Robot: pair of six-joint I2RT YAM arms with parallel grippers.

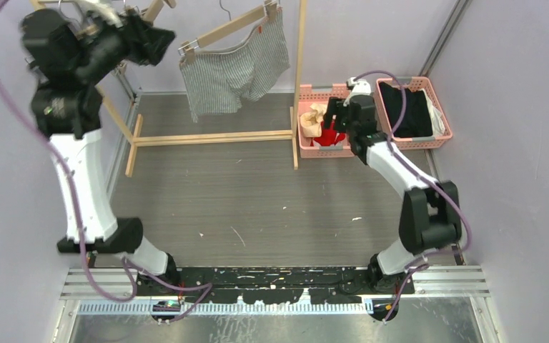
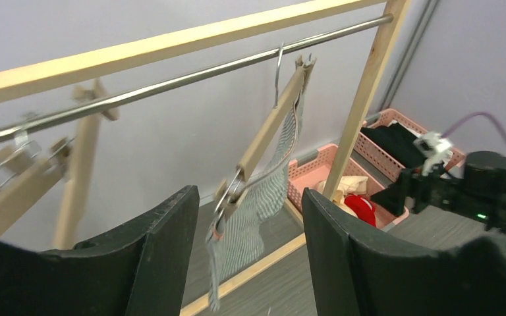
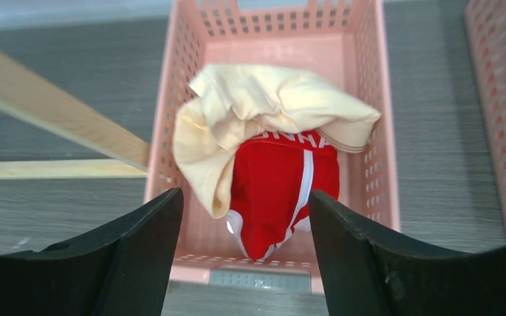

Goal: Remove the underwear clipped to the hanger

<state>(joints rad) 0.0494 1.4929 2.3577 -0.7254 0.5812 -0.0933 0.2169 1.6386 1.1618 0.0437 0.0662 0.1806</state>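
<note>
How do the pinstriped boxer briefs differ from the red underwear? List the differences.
The pinstriped boxer briefs hang clipped to a wooden hanger; the red underwear lies crumpled in a pink basket. The boxer briefs are grey-and-white striped and larger; the red underwear is smaller, red with white trim. Both are soft cloth.

Top cam sits high up behind the arm bases [image 1: 271,282], looking down and forward, far enough back to catch the whole floor, the wooden rack [image 1: 214,136] and the pink basket [image 1: 322,88] beside it. Left wrist cam is way up by the rail [image 2: 171,85], facing sideways along the rack, with the striped boxer briefs [image 2: 267,191] close and that basket further off. Right wrist cam points straight down into the same basket from close up. So the basket shows in all three views, the briefs in two.
</note>
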